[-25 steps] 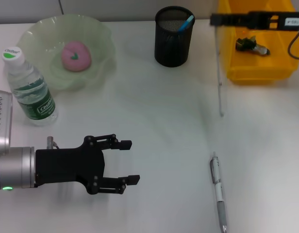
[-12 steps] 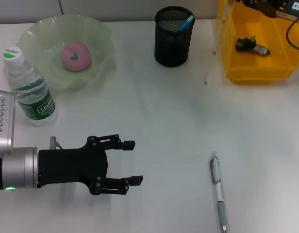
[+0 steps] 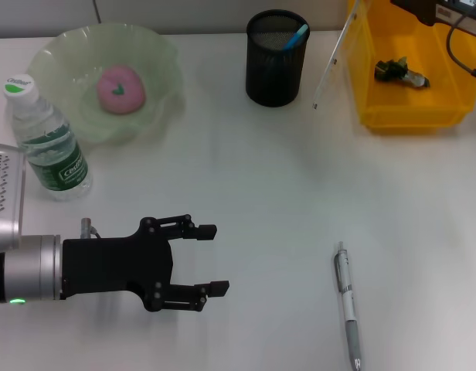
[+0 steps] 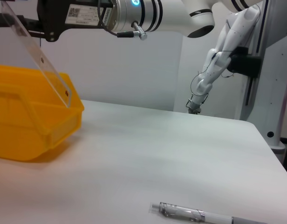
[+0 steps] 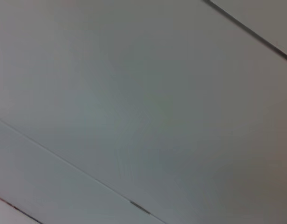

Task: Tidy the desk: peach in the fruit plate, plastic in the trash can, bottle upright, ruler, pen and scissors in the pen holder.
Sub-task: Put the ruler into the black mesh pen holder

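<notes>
Right tool (image 4: 8, 21) pinches the clear ruler (image 3: 331, 60), tilted in the air between the pen holder (image 3: 277, 58) and yellow bin (image 3: 408, 116). Left tool (image 3: 211, 259) hovers spread over the counter (image 3: 261, 193); the pen (image 3: 347, 305) lies near.

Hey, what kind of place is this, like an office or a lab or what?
Most likely a robotics lab staged as an office desk: a white table with a mesh pen holder, a pen and a yellow bin, worked by two robot arms against a bare wall.
</notes>
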Tool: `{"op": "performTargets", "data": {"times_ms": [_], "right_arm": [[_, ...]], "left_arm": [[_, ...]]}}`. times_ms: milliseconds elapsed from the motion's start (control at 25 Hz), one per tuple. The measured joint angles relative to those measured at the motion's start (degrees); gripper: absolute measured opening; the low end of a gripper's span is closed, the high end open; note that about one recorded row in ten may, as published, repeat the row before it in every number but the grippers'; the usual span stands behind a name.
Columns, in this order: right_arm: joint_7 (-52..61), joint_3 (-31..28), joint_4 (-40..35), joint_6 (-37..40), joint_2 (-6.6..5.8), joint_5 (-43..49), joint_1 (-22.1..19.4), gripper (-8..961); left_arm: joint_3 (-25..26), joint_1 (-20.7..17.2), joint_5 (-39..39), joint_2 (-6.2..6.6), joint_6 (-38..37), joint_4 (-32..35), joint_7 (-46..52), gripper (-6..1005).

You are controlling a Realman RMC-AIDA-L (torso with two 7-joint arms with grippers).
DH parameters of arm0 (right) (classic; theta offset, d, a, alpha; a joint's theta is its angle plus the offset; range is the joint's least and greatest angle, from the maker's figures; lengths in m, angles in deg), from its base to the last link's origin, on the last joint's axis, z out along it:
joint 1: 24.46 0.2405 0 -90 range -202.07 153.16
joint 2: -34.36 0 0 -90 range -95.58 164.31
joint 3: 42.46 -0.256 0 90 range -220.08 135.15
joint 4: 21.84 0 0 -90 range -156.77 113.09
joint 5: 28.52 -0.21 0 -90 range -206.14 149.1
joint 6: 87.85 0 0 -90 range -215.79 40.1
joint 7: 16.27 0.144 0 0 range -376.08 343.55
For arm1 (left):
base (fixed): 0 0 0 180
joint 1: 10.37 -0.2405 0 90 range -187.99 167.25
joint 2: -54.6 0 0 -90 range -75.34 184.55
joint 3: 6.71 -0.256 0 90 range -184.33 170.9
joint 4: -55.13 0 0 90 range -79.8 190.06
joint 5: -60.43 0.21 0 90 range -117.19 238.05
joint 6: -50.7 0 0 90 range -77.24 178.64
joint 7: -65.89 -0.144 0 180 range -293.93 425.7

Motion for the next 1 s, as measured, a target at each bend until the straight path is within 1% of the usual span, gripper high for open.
{"op": "performTargets", "data": {"times_ms": [240,640,800,1000], "right_arm": [[1.18,0.02,0.12,-2.54,0.85,-0.77,0.44,380],[1.17,0.24,0.38,-4.54,1.14,-0.81,1.49,381],[-2.27,0.68,-0.35,-5.46,1.72,-0.71,2.40,380],[-5.12,0.36,-0.57,-6.61,1.87,-0.83,3.23,380]], "left_arm": [[0.28,0.00,-0.01,-0.38,0.34,0.03,-0.16,812],[0.70,0.00,-0.03,-1.35,0.61,0.78,-0.27,812],[0.72,0.06,-0.03,-1.46,0.64,0.79,-0.33,812],[0.70,0.56,-0.03,-1.60,0.69,0.70,-0.34,812]]}}
